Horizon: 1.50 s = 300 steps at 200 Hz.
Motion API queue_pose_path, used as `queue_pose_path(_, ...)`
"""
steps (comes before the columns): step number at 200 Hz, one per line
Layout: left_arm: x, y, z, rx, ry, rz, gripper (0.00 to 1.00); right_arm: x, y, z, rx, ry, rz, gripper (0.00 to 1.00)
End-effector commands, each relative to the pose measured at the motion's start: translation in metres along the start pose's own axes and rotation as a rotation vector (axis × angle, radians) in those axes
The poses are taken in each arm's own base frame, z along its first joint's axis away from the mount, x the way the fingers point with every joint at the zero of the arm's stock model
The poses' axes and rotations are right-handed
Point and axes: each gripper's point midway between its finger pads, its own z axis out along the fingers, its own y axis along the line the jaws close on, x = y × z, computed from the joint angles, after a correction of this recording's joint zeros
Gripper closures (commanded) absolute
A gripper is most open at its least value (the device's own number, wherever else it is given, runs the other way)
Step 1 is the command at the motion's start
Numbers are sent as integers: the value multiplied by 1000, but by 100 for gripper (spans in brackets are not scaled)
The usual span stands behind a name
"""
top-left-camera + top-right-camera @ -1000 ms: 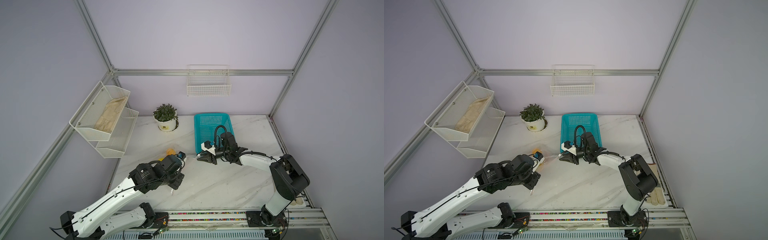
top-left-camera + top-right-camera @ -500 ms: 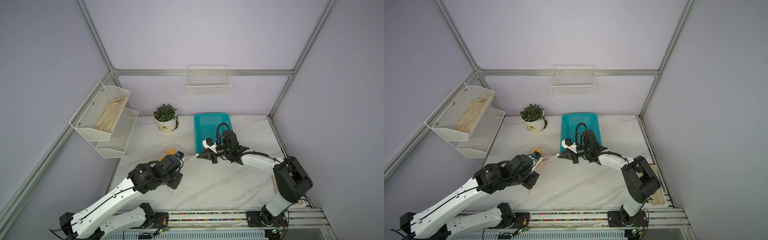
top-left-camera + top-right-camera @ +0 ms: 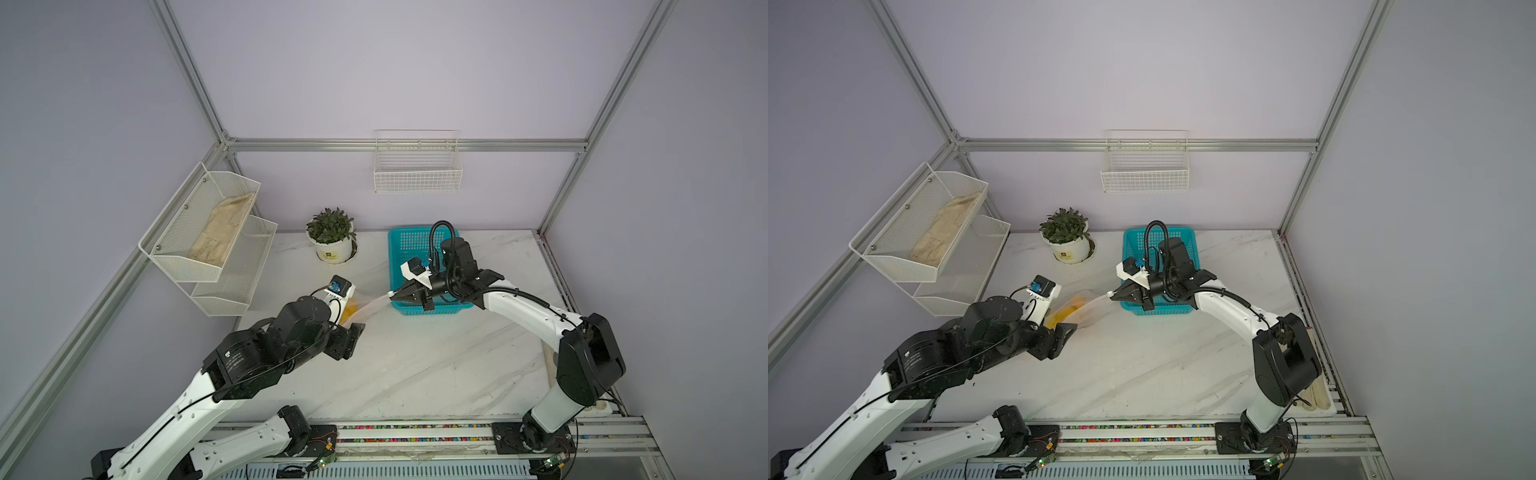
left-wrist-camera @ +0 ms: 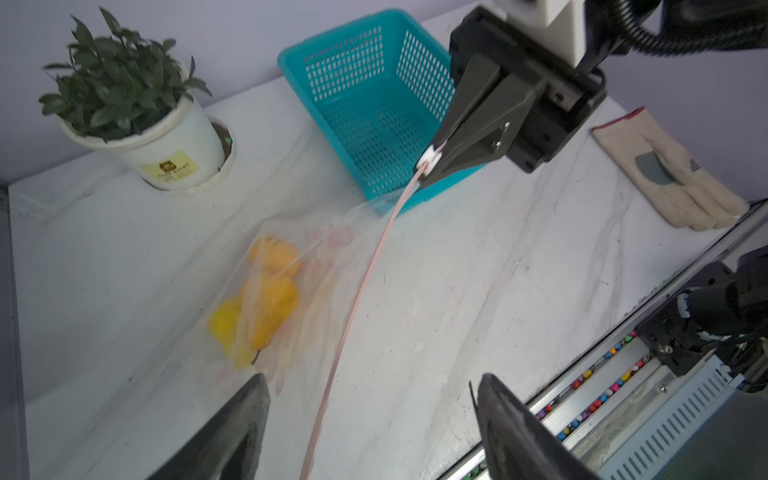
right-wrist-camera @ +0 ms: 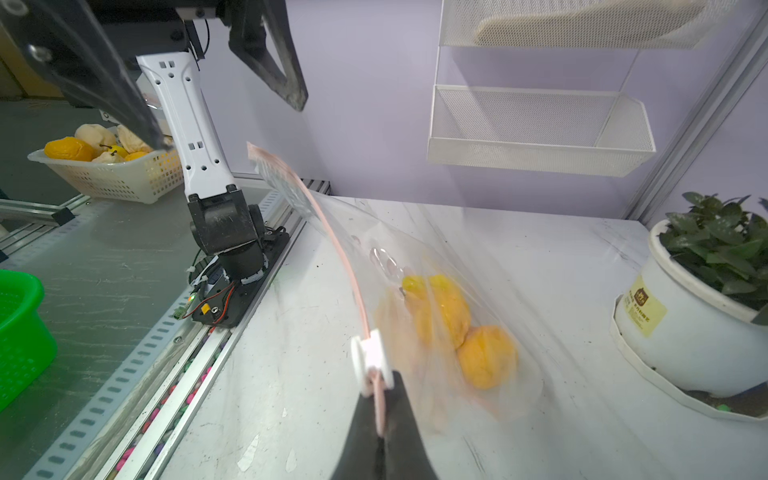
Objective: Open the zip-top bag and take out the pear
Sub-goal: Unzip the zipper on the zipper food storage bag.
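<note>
Evidently the zip-top bag (image 4: 320,257), sagging onto the table (image 4: 478,291) with the pear (image 4: 270,303) inside, is flimsy and slick (grab the stiffer pink strip (image 4: 365,282)), which the right gripper (image 4: 430,168) pinches by the slider (image 5: 371,353) while the left gripper (image 4: 374,380) gapes empty.

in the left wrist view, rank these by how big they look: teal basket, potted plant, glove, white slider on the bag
1. teal basket and potted plant: they look about alike, so they are not ranked against each other
2. glove
3. white slider of the zip-top bag: by far the smallest
</note>
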Motion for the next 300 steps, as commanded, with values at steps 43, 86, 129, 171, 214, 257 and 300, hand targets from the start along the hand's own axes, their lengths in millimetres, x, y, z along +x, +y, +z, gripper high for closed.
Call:
queue_pose_path(43, -57, -44, 62, 213, -15, 226, 35, 8, 26, -2, -114, 22, 12, 100)
queue_pose_path(86, -54, -49, 85, 379, -35, 236, 45, 8, 27, -3, -114, 12, 12, 100)
queue_pose_path(129, -40, -60, 99, 502, 13, 224, 48, 7, 26, -2, -112, 7, 17, 100)
queue_pose_path(171, -22, -58, 118, 497, 77, 229, 54, 5, 25, -2, -110, 0, 18, 100)
queue_pose_path(214, -10, -53, 129, 477, 125, 246, 69, 5, 25, -2, -106, 5, 21, 100)
queue_pose_path(257, -3, -47, 129, 447, 139, 259, 81, 8, 24, -2, -98, 14, 22, 100)
queue_pose_path(300, 6, -42, 127, 437, 163, 259, 89, 12, 21, -1, -83, 28, 27, 100)
